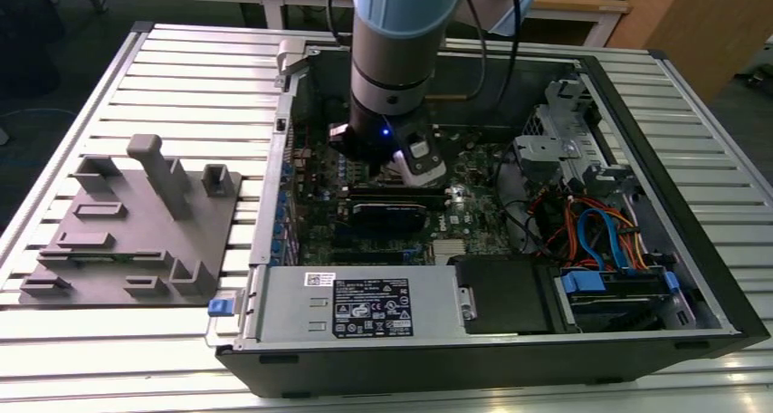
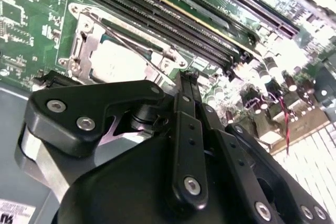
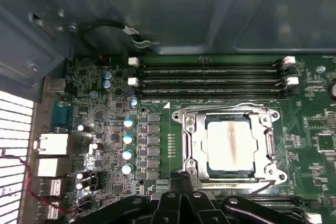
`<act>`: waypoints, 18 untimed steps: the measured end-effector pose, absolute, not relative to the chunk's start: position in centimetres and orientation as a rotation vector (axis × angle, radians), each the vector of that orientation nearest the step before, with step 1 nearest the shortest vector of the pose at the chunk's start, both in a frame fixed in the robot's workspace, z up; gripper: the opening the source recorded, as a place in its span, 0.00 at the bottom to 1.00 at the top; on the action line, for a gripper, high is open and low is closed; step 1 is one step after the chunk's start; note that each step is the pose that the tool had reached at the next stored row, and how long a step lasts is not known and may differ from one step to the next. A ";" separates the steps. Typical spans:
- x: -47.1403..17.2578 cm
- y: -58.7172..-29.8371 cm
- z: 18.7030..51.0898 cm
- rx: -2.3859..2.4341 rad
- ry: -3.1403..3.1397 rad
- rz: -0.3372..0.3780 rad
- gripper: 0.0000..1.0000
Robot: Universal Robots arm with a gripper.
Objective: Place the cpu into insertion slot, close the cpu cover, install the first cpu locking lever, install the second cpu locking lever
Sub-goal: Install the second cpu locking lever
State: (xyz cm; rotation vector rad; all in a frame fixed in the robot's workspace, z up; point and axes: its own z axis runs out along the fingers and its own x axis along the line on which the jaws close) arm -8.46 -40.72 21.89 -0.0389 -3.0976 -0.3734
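The gripper point(image 3: 181, 182), clenched on nothing, hovers just beside the insertion slot point(image 3: 231, 147); the cpu point(image 3: 231, 145) lies flat inside under the cpu cover point(image 3: 197, 145), memory slots point(image 3: 210, 80) beyond.

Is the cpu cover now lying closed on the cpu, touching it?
Touching. In the first wrist view the cpu cover lies flat over the insertion slot, its frame pressed around the edges of the cpu, whose top shows through the window.

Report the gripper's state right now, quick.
Gripper: shut, holding nothing, fingertips together at the edge of the cpu cover, which lies closed over the cpu.
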 end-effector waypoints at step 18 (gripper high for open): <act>-7.8 -40.7 24.7 -0.041 -3.086 -0.373 0.11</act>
